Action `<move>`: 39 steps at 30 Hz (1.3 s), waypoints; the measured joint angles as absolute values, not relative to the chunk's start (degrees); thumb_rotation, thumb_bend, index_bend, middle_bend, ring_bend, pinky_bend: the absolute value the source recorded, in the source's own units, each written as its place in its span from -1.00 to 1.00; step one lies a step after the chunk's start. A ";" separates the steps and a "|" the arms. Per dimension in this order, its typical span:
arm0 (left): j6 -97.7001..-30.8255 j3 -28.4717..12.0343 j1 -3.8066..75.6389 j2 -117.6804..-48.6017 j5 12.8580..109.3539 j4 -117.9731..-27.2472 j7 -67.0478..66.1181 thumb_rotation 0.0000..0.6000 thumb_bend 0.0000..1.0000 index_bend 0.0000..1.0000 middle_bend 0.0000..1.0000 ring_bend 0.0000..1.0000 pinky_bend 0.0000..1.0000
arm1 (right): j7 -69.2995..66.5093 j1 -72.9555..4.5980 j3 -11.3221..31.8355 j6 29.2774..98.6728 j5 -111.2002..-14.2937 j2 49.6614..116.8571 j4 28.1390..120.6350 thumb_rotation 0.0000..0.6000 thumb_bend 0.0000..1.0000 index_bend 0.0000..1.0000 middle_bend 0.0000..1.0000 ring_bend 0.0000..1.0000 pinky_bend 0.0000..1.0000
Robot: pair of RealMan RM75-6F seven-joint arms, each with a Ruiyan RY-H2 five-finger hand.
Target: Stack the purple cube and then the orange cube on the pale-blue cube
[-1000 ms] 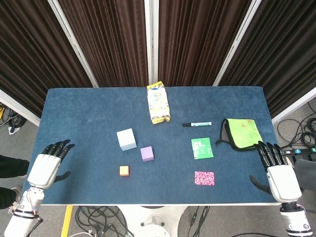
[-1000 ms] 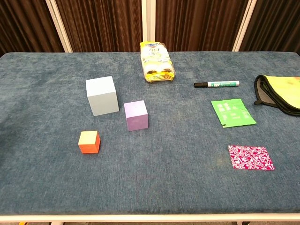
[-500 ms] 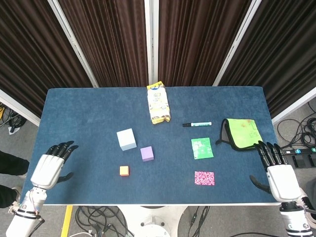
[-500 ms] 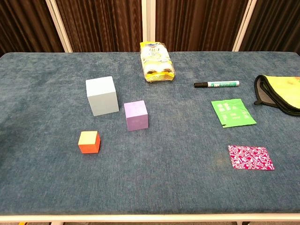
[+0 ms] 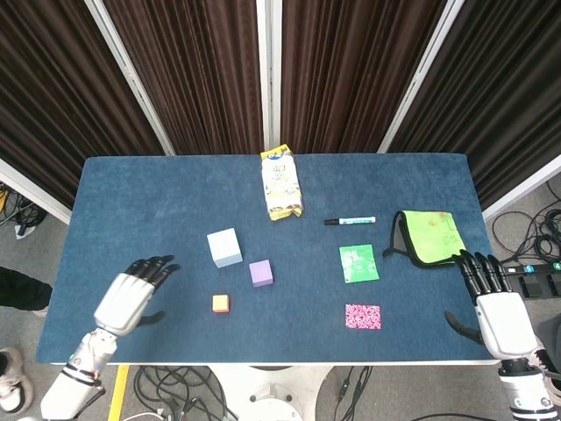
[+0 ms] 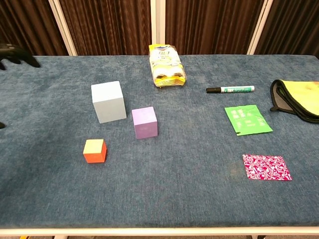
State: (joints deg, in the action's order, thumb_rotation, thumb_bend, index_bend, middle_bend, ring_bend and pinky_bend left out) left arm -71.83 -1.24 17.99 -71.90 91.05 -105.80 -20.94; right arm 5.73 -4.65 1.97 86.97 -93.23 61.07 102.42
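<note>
The pale-blue cube (image 5: 224,247) (image 6: 108,101) stands left of the table's middle. The smaller purple cube (image 5: 260,273) (image 6: 144,122) sits just right of it and nearer me. The small orange cube (image 5: 221,303) (image 6: 94,151) lies nearest the front edge. My left hand (image 5: 131,296) hovers over the table's front left, fingers spread, empty, well left of the orange cube; in the chest view only its dark fingertips (image 6: 15,54) show at the left edge. My right hand (image 5: 493,309) is open at the front right corner, far from the cubes.
A snack bag (image 5: 280,183) lies at the back centre. A marker (image 5: 350,220), a green packet (image 5: 358,263), a pink patterned card (image 5: 363,317) and a yellow-green cloth (image 5: 428,237) occupy the right half of the blue table (image 5: 158,202).
My left hand has moved right and inward over the table toward the cubes, entering the chest view's left edge. The right hand and the cubes have stayed put.
</note>
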 measured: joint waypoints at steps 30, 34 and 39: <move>-59.25 -7.84 33.44 -92.60 71.71 -104.63 -40.52 1.00 -0.67 -0.49 -0.40 -0.61 -0.49 | 2.00 -4.56 2.79 87.51 -92.10 59.63 102.23 1.00 -0.73 -0.95 -0.90 -1.00 -1.00; -59.29 -8.01 35.34 -95.28 70.66 -102.49 -43.09 1.00 -0.66 -0.49 -0.39 -0.61 -0.49 | 1.53 -4.54 2.84 87.60 -92.08 59.46 102.20 1.00 -0.73 -0.95 -0.90 -1.00 -1.00; -59.30 -8.26 37.54 -97.69 69.79 -100.25 -45.42 1.00 -0.66 -0.49 -0.37 -0.61 -0.49 | 1.09 -4.50 2.90 87.71 -92.06 59.33 102.09 1.00 -0.73 -0.95 -0.90 -1.00 -1.00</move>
State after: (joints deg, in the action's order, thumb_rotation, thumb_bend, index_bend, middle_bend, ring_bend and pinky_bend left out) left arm -59.30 -8.26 37.54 -97.69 69.79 -100.25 -45.42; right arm 1.09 -4.50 2.90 87.71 -92.06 59.33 102.09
